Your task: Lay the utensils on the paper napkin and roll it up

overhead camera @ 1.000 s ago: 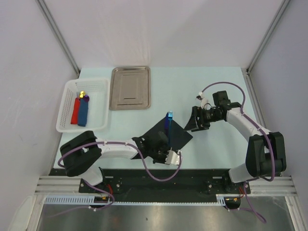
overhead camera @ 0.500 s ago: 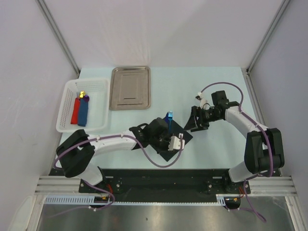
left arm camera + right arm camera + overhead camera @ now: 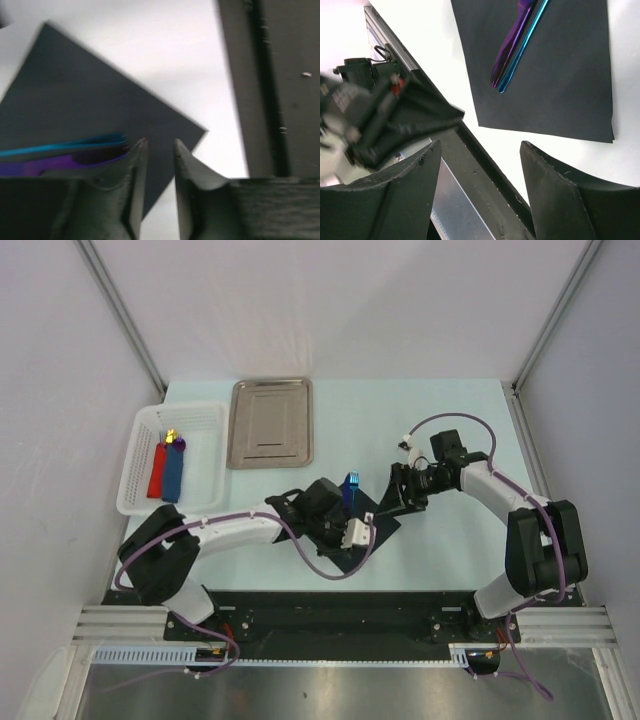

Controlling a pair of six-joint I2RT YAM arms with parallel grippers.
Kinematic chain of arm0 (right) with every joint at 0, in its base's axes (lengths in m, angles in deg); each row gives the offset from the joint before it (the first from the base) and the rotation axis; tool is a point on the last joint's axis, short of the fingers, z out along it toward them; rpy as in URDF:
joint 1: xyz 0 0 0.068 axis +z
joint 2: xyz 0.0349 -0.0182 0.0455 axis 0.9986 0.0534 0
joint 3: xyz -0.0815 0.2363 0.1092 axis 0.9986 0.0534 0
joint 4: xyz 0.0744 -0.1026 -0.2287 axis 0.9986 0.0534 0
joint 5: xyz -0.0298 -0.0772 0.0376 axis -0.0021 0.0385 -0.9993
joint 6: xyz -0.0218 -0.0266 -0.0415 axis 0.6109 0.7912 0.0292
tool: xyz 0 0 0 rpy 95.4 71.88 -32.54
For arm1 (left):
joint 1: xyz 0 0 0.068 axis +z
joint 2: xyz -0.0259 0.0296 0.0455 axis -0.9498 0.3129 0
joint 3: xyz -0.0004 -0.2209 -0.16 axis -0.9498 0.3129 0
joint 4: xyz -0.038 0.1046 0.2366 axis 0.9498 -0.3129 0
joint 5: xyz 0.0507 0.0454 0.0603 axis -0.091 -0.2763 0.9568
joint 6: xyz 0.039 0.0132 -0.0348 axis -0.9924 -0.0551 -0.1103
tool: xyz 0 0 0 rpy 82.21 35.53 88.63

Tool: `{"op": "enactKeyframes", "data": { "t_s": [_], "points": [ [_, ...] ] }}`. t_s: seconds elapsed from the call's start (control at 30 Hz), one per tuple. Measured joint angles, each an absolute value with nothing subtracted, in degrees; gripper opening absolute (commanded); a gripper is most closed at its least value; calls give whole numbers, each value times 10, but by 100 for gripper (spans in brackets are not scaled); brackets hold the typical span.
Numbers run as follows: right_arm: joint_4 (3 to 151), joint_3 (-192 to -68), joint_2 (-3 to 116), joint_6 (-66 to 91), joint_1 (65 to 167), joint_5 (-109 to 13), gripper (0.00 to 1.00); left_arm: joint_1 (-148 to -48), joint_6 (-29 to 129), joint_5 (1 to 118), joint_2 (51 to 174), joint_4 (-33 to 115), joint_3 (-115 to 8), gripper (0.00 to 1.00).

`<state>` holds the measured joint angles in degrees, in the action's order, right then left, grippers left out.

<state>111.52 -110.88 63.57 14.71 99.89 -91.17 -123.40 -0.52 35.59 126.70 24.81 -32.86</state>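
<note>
Black napkin (image 3: 560, 75) holds blue and purple utensils (image 3: 510, 45) side by side; left hand (image 3: 160, 145) narrow, right hand (image 3: 481, 147) wide.

Robot lab cell: pale table (image 3: 440, 420) boxed in by white panels (image 3: 330, 300) on aluminium posts (image 3: 120, 312). Left arm (image 3: 235, 532) and right arm (image 3: 505, 490) bolted to black base plate (image 3: 340, 612) and extrusion rail (image 3: 110, 623) at the table's near edge.

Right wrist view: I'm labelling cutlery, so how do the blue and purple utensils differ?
The bright blue metal utensil is thinner than the dark purple metal utensil, which broadens near its end. The blue utensil's tip reaches slightly past the purple utensil's. Both lie side by side on the matte black paper napkin.
</note>
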Motion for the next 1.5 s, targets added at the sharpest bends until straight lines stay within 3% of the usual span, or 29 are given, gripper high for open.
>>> {"op": "enactKeyframes", "data": {
  "t_s": [0.13, 0.63, 0.8, 0.93, 1.5],
  "points": [
    [1115, -1109, 641, 146, 999, -911, 69, -1278, -11, 355, 1270, 223, -327, 38],
    [1121, -1109, 642, 151, 997, -911, 69, -1307, -10, 369, 1340, 209, -329, 35],
    [1123, -1109, 642, 152, 992, -911, 69, -1306, -4, 373, 1352, 208, -342, 22],
    [1123, -1109, 642, 152, 989, -912, 69, -1299, -1, 372, 1360, 212, -349, 0],
    [1123, -1109, 651, 152, 987, -911, 69, -1259, 7, 330, 1339, 178, -385, 0]
  ]
}}
